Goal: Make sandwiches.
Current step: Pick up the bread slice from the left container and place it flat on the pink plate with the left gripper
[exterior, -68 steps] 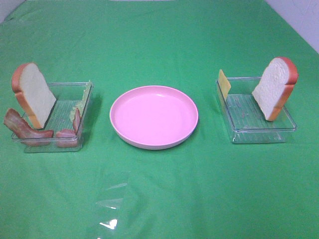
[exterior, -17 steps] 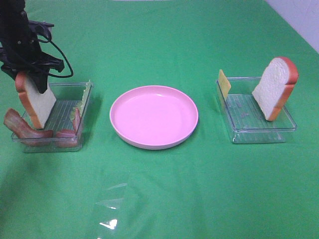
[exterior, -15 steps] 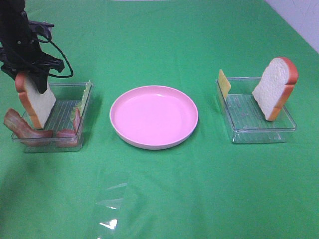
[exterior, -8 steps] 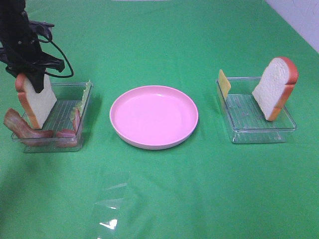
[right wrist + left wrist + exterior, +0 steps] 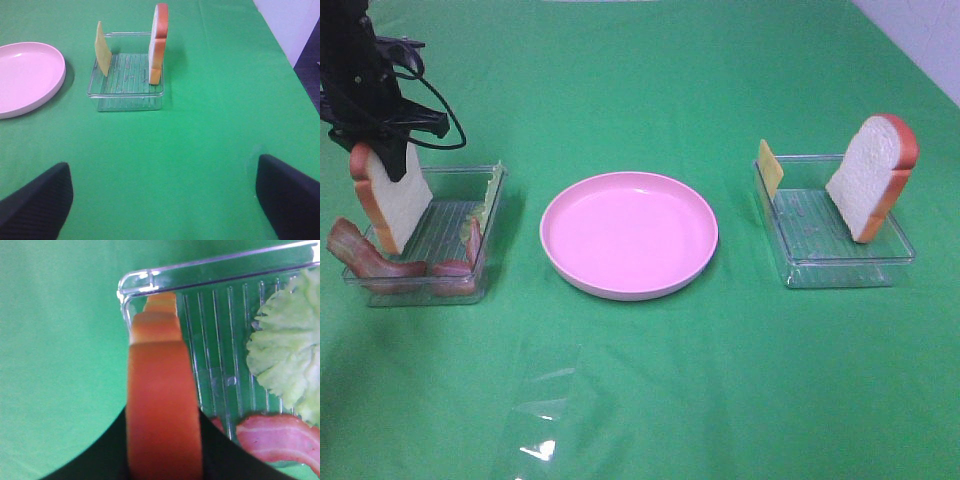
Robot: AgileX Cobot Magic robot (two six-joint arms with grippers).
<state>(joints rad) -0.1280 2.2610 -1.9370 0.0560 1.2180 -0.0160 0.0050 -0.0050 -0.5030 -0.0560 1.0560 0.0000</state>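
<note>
My left gripper [image 5: 388, 160] is shut on the top crust of a white bread slice [image 5: 398, 205], holding it upright over the left clear tray [image 5: 455, 176]. In the left wrist view the orange crust [image 5: 162, 390] fills the space between the dark fingers [image 5: 100, 462]. Bacon strips [image 5: 365, 262] and pale lettuce [image 5: 492, 187] lie in that tray, and also show in the left wrist view as bacon [image 5: 275, 437] and lettuce [image 5: 285, 365]. A second bread slice [image 5: 872, 175] and a cheese square [image 5: 771, 167] stand in the right tray [image 5: 840, 262]. My right gripper [image 5: 162, 210] is open and empty, well short of that tray [image 5: 125, 92].
A pink round plate [image 5: 628, 235] sits in the middle between the trays, and shows in the right wrist view [image 5: 25, 75]. A piece of clear film [image 5: 545, 420] lies on the green cloth near the front. White surface borders the cloth at the far right [image 5: 930, 40].
The left arm came in and closed on the left bread slice. Over the last second the slice has stood more upright and risen slightly. The right side is unchanged.
</note>
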